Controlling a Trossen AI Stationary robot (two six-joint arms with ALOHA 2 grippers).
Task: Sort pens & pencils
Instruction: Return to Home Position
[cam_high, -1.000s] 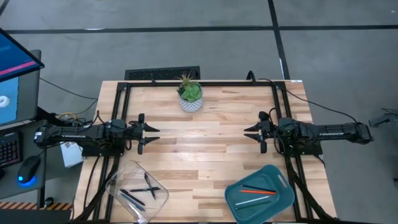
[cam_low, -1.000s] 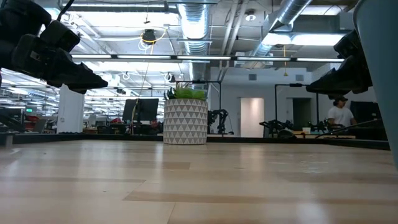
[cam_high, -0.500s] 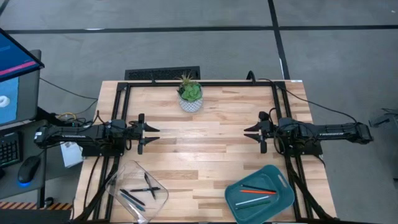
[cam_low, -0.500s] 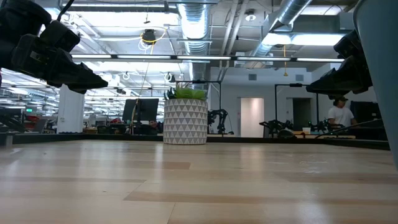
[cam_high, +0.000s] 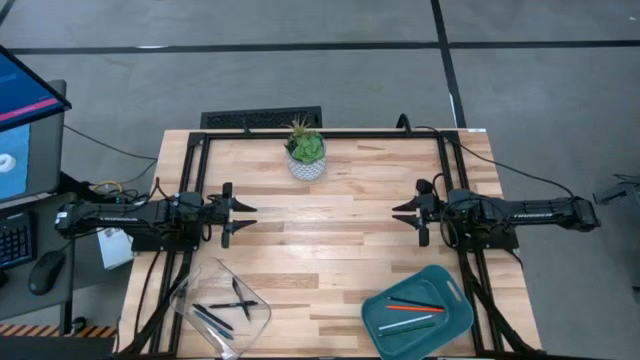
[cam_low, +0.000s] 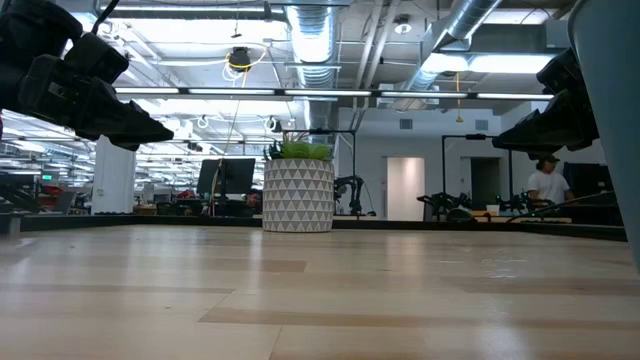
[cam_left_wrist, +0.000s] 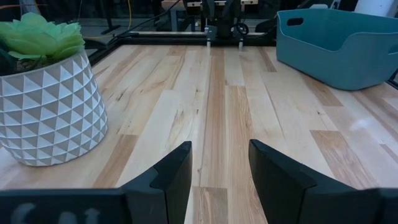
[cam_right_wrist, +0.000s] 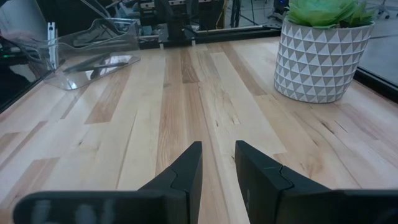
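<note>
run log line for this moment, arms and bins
left gripper open, empty, left side | right gripper open, empty, right side | dark pens in transparent bin | pencils in blue bin

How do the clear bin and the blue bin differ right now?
The clear bin is see-through; the blue bin is opaque. The clear bin sits on the left side, the blue bin on the right. The clear bin holds only dark sticks; the blue bin holds an orange-red stick and a greyish one. Both sit askew on the table.
</note>
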